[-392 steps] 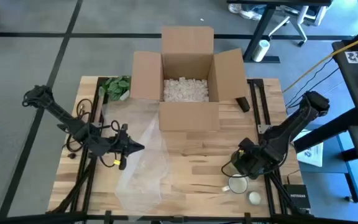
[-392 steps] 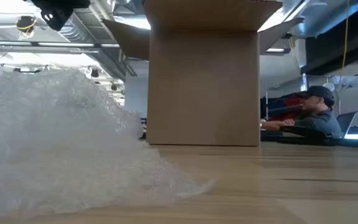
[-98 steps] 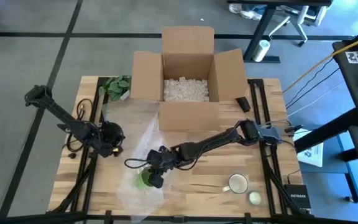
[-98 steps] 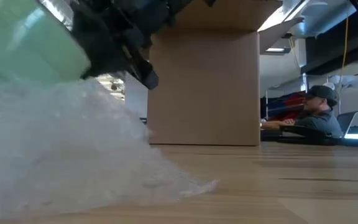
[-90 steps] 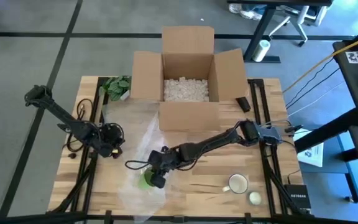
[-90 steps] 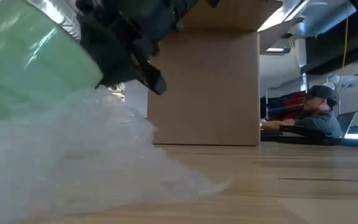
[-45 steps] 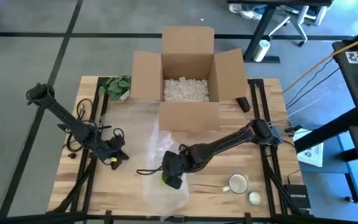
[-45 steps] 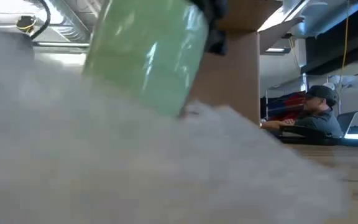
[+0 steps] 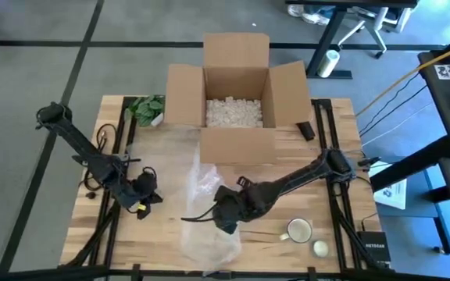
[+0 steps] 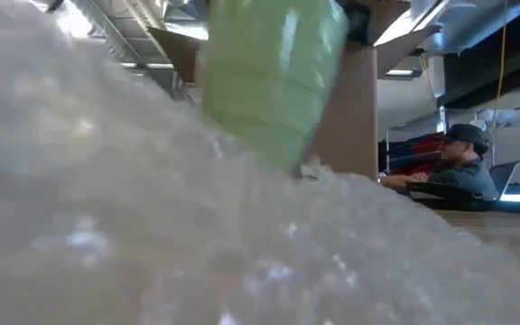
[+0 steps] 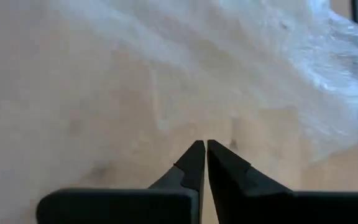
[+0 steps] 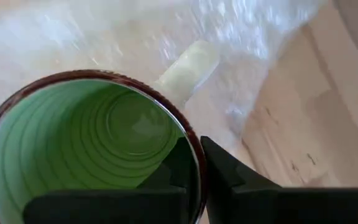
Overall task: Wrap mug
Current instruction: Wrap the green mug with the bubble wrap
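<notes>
Right gripper (image 12: pixel 197 163) clamped closed; left gripper (image 11: pixel 205 163) closed, low.

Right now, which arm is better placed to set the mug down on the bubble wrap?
The right. Its hand already grips the green mug by the rim, directly over the bubble wrap. The left hand is shut and empty, beside the wrap.

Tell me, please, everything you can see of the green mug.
The mug is pale green and glossy, ridged inside, with a dark brown rim and a pale green handle. It looks ceramic and empty. The right gripper pinches its rim, one finger inside and one outside, holding it tilted over the bubble wrap in the table's front middle; whether its base touches the wrap is unclear.
</notes>
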Robot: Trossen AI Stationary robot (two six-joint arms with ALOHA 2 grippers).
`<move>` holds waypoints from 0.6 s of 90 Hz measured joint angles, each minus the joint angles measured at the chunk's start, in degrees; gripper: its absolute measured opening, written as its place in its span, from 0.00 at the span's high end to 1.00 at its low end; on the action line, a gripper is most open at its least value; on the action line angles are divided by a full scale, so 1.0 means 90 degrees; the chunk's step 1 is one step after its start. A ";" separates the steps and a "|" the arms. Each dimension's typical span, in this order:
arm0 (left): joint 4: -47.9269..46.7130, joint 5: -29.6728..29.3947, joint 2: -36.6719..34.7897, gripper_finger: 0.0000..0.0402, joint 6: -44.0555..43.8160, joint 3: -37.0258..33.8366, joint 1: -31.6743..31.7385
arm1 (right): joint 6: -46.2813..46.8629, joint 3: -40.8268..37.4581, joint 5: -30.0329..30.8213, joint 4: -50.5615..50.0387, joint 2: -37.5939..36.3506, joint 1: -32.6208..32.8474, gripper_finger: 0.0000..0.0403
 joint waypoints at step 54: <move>-0.1539 -0.1218 0.0507 1.00 -0.1337 -0.0310 0.0005 | -0.1016 0.0175 -0.0429 0.2974 0.0760 -0.0190 1.00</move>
